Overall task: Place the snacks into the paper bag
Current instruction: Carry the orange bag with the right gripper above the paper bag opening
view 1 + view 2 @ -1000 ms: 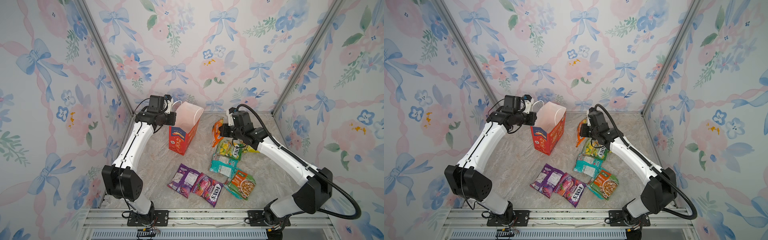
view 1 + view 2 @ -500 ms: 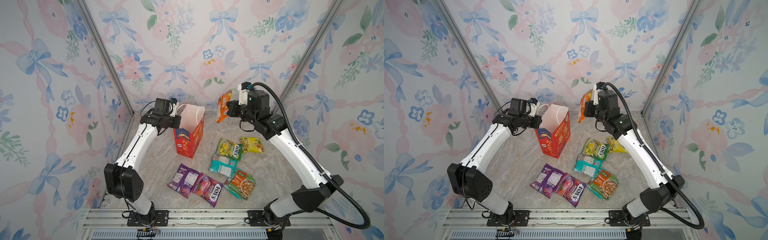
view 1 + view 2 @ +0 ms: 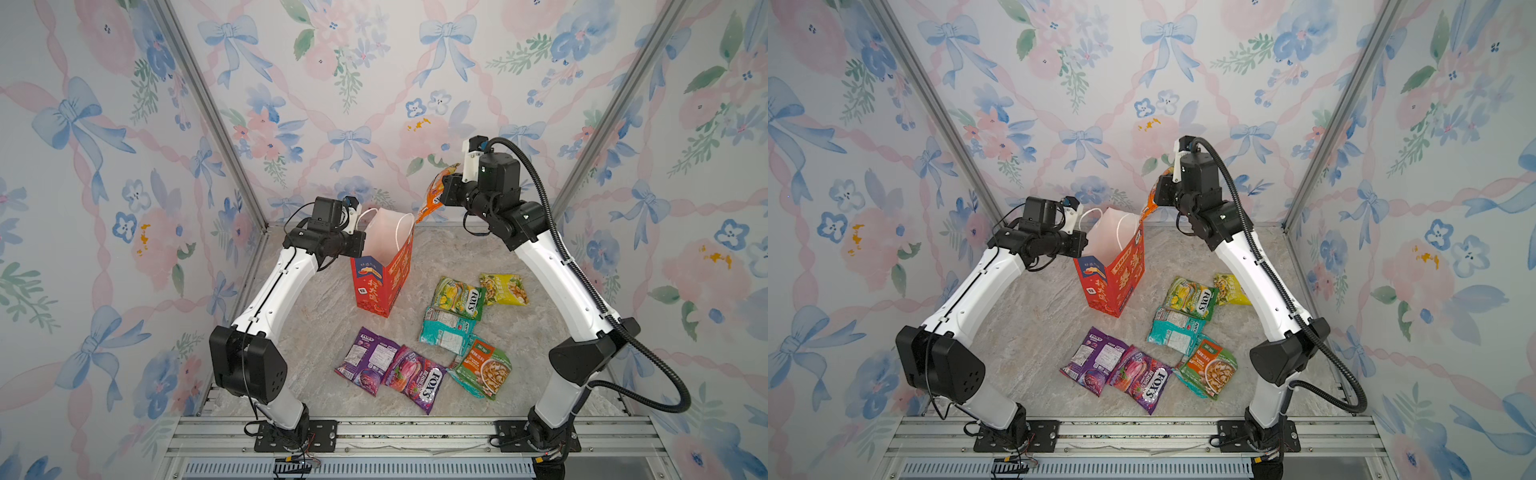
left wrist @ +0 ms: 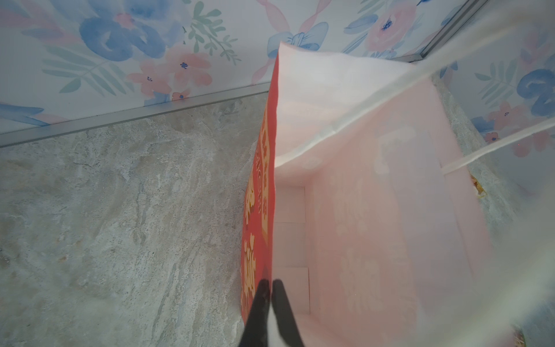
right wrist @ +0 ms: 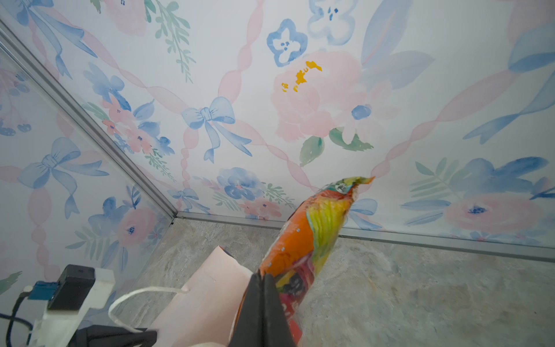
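The red paper bag (image 3: pixel 384 274) stands open, left gripper (image 4: pixel 269 288) pinching its rim. The right gripper (image 5: pixel 262 281) clamps the orange packet (image 3: pixel 434 195) above its far right edge. Six packets (image 3: pixel 455 332) lie near right.

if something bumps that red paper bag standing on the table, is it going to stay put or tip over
Probably tips easily. The paper bag stands tall on a narrow base, and the left wrist view shows no snacks inside, so it is likely light. Its thin walls would likely flex. The left gripper, its fingers shut on the rim, probably steadies it as the orange packet hangs beside the opening.
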`<state>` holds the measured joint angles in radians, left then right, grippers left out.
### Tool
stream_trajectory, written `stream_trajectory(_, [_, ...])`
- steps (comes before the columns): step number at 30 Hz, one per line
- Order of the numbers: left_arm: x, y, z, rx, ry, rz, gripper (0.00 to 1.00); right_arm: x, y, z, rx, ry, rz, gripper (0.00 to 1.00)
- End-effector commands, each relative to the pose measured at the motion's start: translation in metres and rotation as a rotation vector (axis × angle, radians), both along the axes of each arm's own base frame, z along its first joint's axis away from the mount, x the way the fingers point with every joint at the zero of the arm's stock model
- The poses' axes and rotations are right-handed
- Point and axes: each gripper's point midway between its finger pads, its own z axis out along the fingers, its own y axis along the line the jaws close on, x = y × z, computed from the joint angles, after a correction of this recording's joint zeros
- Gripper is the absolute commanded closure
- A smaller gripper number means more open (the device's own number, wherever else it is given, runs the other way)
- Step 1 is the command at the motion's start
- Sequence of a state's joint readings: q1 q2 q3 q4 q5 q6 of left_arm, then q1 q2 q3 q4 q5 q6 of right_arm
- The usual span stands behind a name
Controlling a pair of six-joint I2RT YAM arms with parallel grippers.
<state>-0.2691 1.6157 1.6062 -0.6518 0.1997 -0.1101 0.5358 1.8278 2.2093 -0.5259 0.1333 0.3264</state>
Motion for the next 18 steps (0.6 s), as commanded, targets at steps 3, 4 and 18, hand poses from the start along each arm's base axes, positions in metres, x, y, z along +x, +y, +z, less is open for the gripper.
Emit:
stream_trajectory(3, [-0.006, -0.007, -0.006, -0.023, 0.025, -0.015, 1.00, 0.002, 0.020, 0.038, -0.012, -0.107, 0.006, 1.00])
stream_trajectory(4, [-0.006, -0.007, -0.007, -0.024, 0.029, -0.015, 1.00, 0.004, 0.023, 0.039, -0.013, -0.108, 0.008, 1.00])
stream_trajectory(18, [-0.006, -0.008, -0.007, -0.032, 0.034, -0.011, 1.00, -0.010, 0.088, 0.031, -0.031, -0.126, 0.110, 1.00])
